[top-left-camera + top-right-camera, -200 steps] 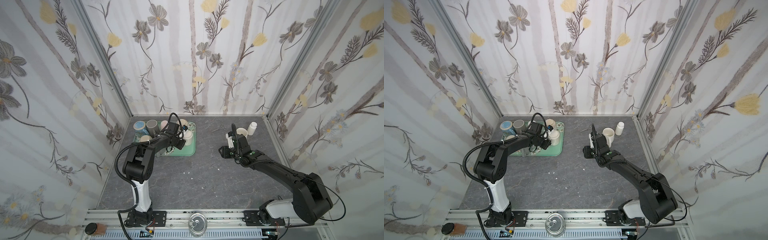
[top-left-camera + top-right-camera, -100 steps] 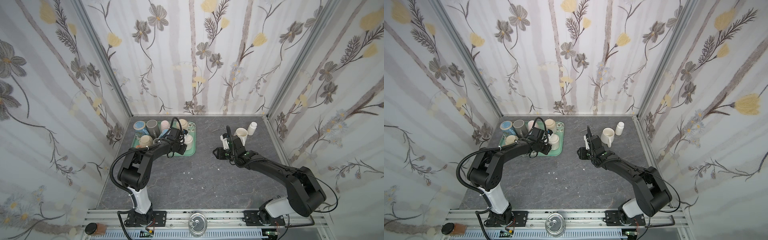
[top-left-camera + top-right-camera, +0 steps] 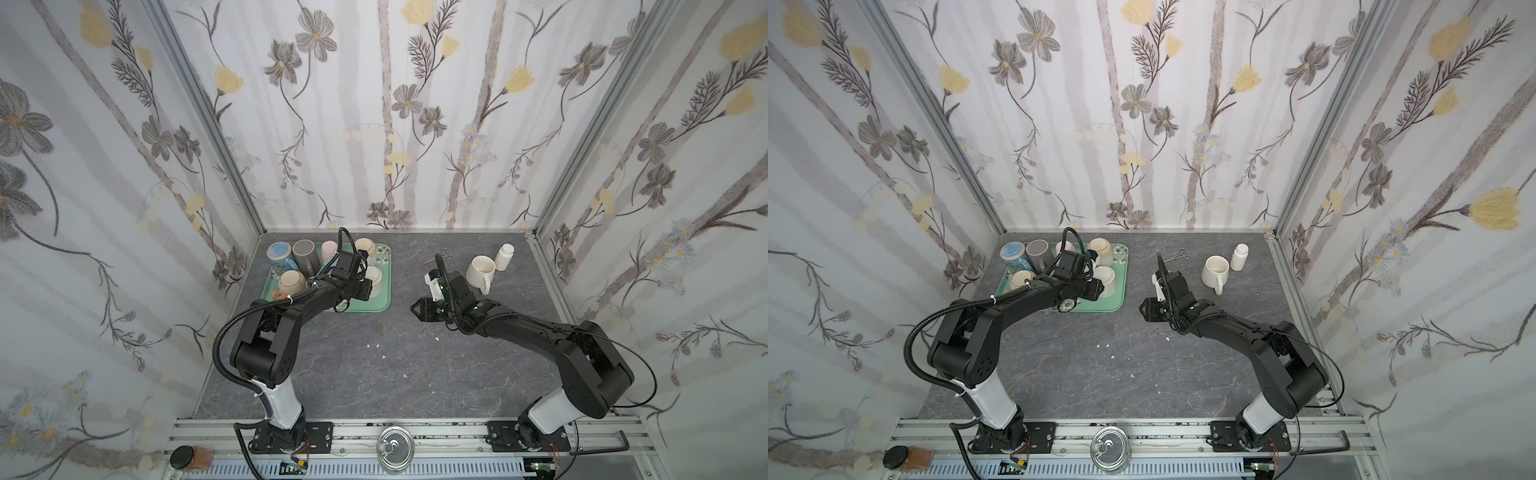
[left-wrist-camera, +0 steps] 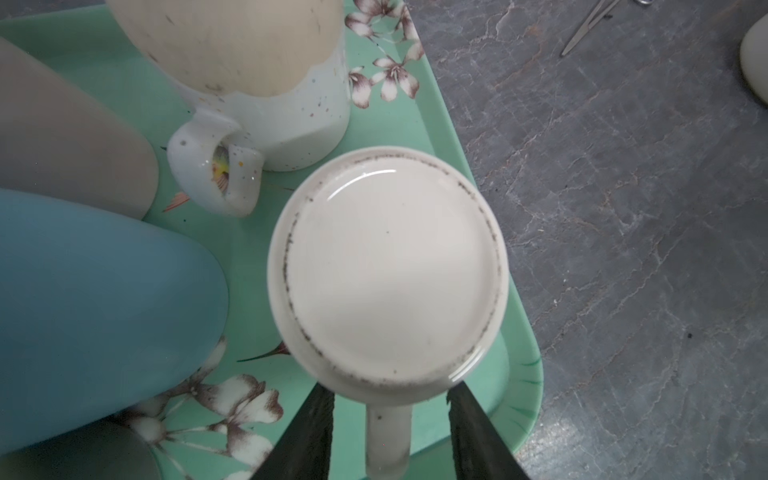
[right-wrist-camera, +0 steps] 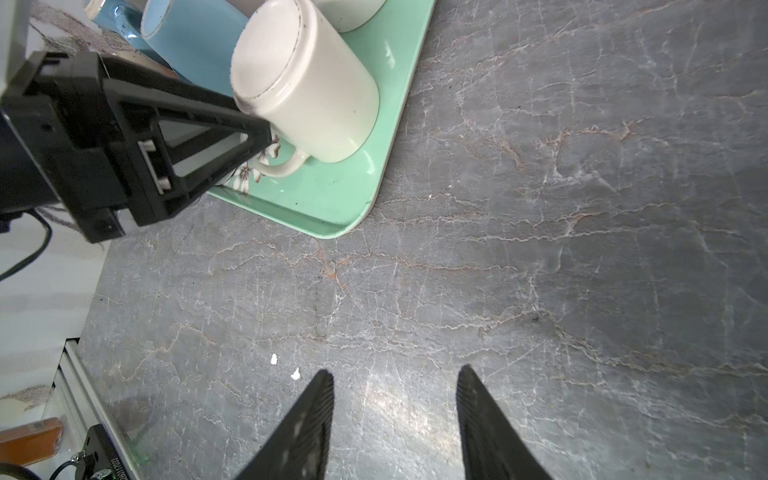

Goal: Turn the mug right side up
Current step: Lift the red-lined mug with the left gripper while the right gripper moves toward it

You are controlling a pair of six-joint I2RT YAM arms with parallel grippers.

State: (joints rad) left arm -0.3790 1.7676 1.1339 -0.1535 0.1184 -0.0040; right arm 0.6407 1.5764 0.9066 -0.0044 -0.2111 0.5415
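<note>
Top views | grey marbled tabletop (image 3: 415, 374) (crumbs (image 3: 377, 345)) | floral walls (image 3: 374, 104) | mug (image 3: 374, 275) inverted

1 cream mug (image 4: 388, 270), glazed, with dark speckling round the foot ring. It is inverted: base up, rim down on the green tray (image 4: 432, 124), by the right edge near the front corner. 1 handle, intact.

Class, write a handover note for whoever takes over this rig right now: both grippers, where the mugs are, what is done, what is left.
Left gripper: open, jaws either side of the handle of the upside-down cream mug on the green tray.
Right gripper: open, empty, above the table.
Done: a second cream mug stands upright on the table.
Left: grip the tray mug and turn it right side up.
</note>
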